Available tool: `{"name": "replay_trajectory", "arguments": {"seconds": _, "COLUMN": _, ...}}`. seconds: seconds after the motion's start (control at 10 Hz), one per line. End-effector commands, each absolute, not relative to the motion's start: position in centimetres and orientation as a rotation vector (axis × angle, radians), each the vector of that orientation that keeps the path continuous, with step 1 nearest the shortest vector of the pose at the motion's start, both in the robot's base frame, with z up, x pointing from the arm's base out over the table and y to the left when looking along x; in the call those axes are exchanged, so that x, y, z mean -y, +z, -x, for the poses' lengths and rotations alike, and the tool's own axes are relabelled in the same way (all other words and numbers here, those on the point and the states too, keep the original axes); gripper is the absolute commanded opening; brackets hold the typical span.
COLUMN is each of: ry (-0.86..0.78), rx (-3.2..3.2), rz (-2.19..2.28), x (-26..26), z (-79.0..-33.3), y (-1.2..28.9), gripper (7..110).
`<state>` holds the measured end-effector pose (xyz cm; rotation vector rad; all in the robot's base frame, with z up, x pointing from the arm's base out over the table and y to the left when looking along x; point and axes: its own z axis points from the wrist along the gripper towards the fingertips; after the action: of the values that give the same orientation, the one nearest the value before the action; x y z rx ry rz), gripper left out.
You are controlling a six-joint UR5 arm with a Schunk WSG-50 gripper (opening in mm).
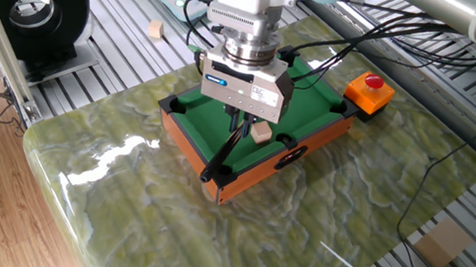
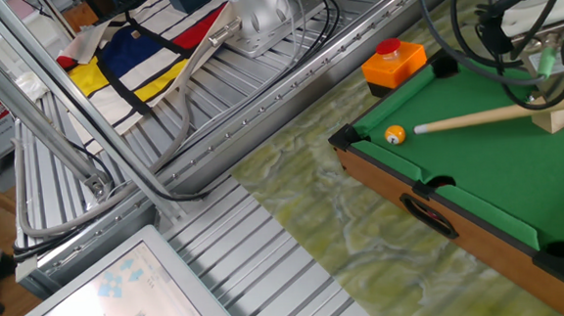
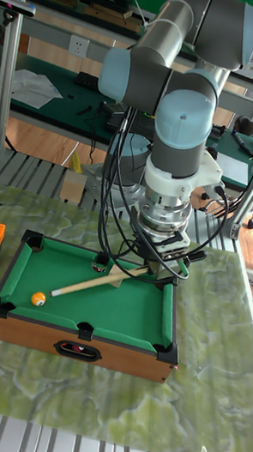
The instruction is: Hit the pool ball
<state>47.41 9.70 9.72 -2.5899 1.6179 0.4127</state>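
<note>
The pool ball [image 2: 394, 134] is a tiny glossy orange-yellow sphere on the green felt of the mini pool table [image 2: 480, 180], near a corner pocket. It also shows at the table's left end [image 3: 39, 298]; the arm hides it in one fixed view. My gripper [image 3: 158, 268] is shut on a wooden cue stick [image 2: 481, 117], which lies low over the felt. The cue's pale tip sits a small gap from the ball. The gripper [image 1: 241, 121] hangs over one end of the table, and the cue's dark butt [image 1: 207, 176] juts past the table's front corner.
A tan wooden cube [image 2: 557, 120] rests on the felt under the gripper. A red button on an orange box [image 2: 390, 61] stands just beyond the table's far end. Cables trail from the arm [image 3: 195, 88]. A second small cube [image 1: 155, 29] lies on the metal slats.
</note>
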Motion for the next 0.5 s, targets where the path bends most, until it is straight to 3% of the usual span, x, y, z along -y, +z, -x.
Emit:
{"name": "replay_trajectory", "arguments": {"seconds": 0.0, "ry": 0.408, "rx": -1.616, "rz": 2.584, "x": -9.5, "z": -47.9, "y": 9.9, "gripper": 7}}
{"name": "replay_trajectory", "arguments": {"seconds": 0.4, "ry": 0.488, "rx": -1.621, "rz": 2.528, "x": -11.2, "z": -46.8, "y": 10.2, "gripper": 7}}
